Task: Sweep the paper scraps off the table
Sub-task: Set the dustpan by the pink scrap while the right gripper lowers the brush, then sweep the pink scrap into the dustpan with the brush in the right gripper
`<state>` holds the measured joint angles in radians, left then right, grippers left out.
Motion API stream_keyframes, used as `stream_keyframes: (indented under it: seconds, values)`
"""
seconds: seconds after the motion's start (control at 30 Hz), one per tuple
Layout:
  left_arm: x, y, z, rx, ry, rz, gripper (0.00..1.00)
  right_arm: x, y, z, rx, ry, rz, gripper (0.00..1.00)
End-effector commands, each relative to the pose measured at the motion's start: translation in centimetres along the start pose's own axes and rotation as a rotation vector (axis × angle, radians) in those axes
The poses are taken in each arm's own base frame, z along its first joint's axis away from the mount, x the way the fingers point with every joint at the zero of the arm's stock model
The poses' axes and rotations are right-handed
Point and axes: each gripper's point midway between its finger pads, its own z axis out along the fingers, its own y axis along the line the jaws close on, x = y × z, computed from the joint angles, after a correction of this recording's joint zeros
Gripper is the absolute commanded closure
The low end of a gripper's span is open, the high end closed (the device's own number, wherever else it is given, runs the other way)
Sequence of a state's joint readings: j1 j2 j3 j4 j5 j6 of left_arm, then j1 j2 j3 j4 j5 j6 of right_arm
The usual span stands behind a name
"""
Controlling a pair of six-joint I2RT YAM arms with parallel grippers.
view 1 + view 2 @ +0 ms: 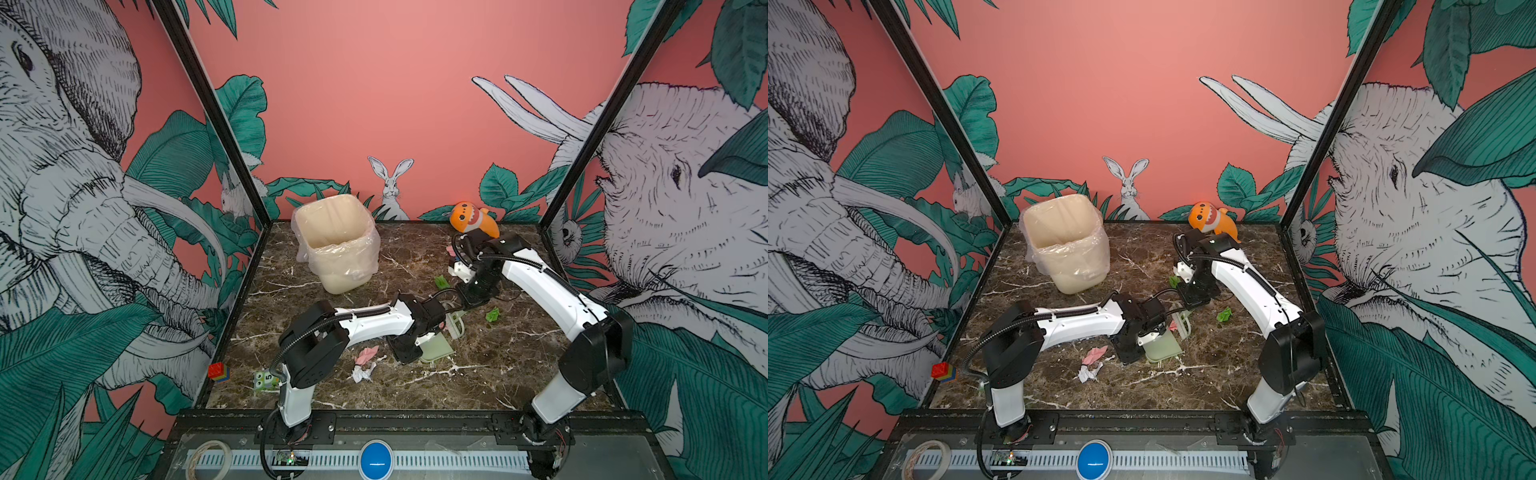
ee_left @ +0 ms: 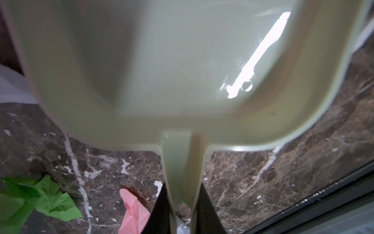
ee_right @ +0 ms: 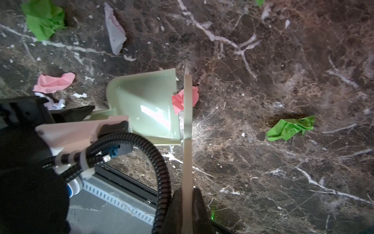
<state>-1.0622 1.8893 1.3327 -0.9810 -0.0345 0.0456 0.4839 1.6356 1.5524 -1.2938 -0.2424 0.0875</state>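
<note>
My left gripper point(image 2: 183, 202) is shut on the handle of a pale green dustpan point(image 2: 162, 71), which rests on the table point(image 1: 519, 365) near the middle, as both top views show point(image 1: 436, 351) point(image 1: 1163, 349). My right gripper point(image 3: 187, 202) is shut on a pale brush point(image 3: 187, 121) standing at the pan's lip. A pink paper scrap point(image 3: 178, 101) lies between the brush and the lip. Other paper scraps lie loose: pink point(image 1: 366, 355) and white point(image 1: 361, 372) left of the pan, green point(image 1: 492, 314) to its right, and green point(image 1: 440, 281) and pink point(image 1: 451, 250) further back.
A cream bin point(image 1: 336, 245) lined with clear plastic stands at the back left. An orange plush shark point(image 1: 473, 220) lies at the back right. A small green toy point(image 1: 264, 380) sits by the left arm's base. A coloured block point(image 1: 218, 371) rests at the table's left edge.
</note>
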Motion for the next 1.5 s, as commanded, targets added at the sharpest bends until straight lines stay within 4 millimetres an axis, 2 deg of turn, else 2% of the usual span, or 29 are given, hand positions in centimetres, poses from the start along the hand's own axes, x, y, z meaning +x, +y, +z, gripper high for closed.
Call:
stream_keyframes:
  seconds: [0.0,0.13,0.23,0.53,0.73,1.0,1.2,1.33,1.4,1.47]
  values:
    - [-1.5,-0.1,-0.7,-0.006,-0.054,0.007,0.91,0.6,3.2,-1.3,-0.123,-0.046,-0.016,1.00]
    - [-1.4,-0.1,-0.6,-0.003,-0.053,0.003,0.91,1.6,-0.1,-2.1,0.065,-0.031,-0.006,1.00]
    - [-1.4,-0.1,-0.5,-0.004,-0.055,0.001,0.91,1.9,-2.3,-1.9,0.188,0.026,-0.014,1.00]
    - [-1.7,0.0,-0.4,-0.009,-0.066,0.001,0.91,1.8,-3.5,-0.1,0.243,0.136,-0.038,1.00]
    - [-1.8,0.0,-0.2,-0.009,-0.063,0.005,0.91,2.2,-2.6,1.6,0.227,0.206,-0.078,1.00]
    - [-1.9,0.0,-0.1,-0.007,-0.063,0.008,0.91,2.3,0.0,3.0,0.166,0.233,-0.126,1.00]
    - [-2.0,0.0,-0.3,-0.008,-0.067,0.008,0.91,2.2,3.4,2.7,0.038,0.192,-0.157,1.00]
    - [-2.0,0.0,-0.2,-0.008,-0.068,0.007,0.91,2.0,5.5,1.6,-0.053,0.140,-0.170,1.00]
    - [-2.0,0.0,-0.3,-0.009,-0.070,0.007,0.91,2.2,5.6,1.2,-0.057,0.129,-0.172,1.00]
    - [-2.0,0.1,-0.3,-0.011,-0.071,0.006,0.91,2.5,4.9,1.0,-0.016,0.133,-0.174,1.00]
